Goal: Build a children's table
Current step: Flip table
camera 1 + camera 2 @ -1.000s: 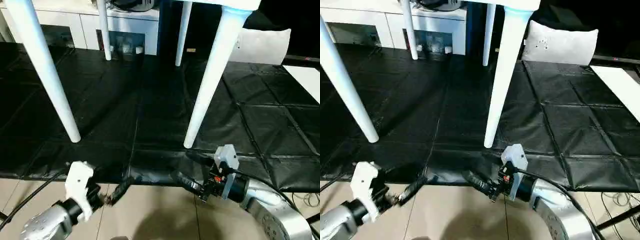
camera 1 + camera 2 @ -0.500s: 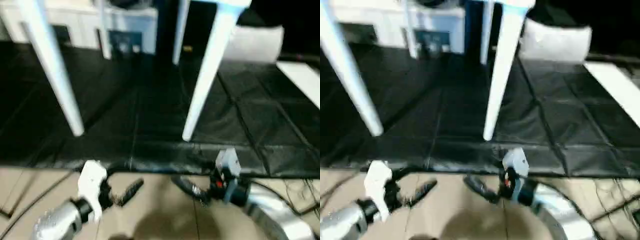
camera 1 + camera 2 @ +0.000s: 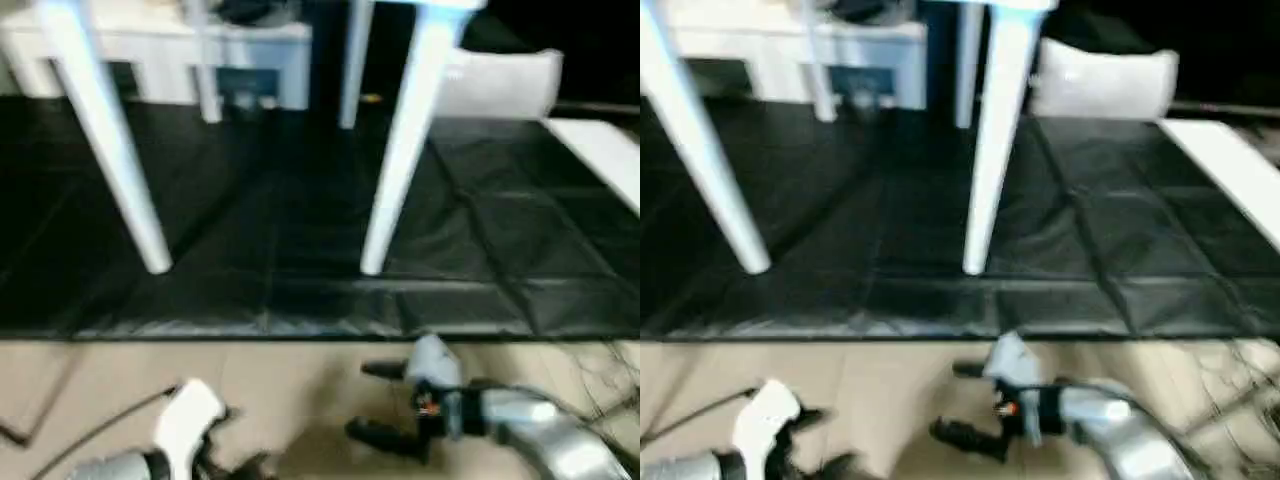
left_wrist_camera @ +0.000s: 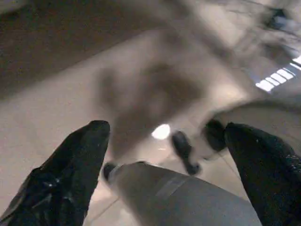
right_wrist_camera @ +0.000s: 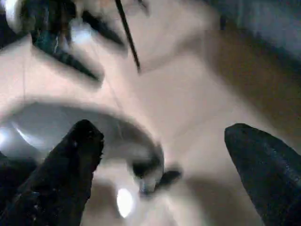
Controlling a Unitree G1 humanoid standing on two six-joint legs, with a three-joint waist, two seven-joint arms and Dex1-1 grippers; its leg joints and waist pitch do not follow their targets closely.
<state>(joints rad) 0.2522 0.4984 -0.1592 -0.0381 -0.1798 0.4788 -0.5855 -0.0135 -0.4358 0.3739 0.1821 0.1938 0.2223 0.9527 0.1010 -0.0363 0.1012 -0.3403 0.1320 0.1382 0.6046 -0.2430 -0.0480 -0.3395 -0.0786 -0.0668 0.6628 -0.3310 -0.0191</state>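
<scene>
Your right hand (image 3: 385,403) sits low and near on the right, over the beige floor (image 3: 300,380), with its two black fingers (image 3: 375,436) spread wide and nothing between them; in its wrist view the same gap shows bare floor and part of the other arm. Your left hand (image 4: 164,155) is at the near left, and its wrist view shows its fingers (image 4: 70,165) equally far apart and empty, with your silver forearm passing below. Neither hand touches any part of the job; both hang over the floor, well apart from the table and short of the black mat (image 3: 270,220) whose near edge runs across the scene just beyond them. Further out, the children's table (image 3: 410,140) stands upright on that mat: you can see four white tapered legs, the near-left leg (image 3: 110,140) and near-right leg (image 3: 405,140) planted on the mat, two more behind them, and a strip of the top's edge (image 3: 440,4) at the upper border. At the far side a white cabinet (image 3: 240,50) with shelves runs behind the table, a white cushion (image 3: 500,85) leans at the far right, and a white board (image 3: 600,150) lies on the right. Judged from this, the build looks essentially finished: all legs appear seated and the table is on its feet. What may be left is only a check that each leg is firm, since the sockets themselves are out of sight.
</scene>
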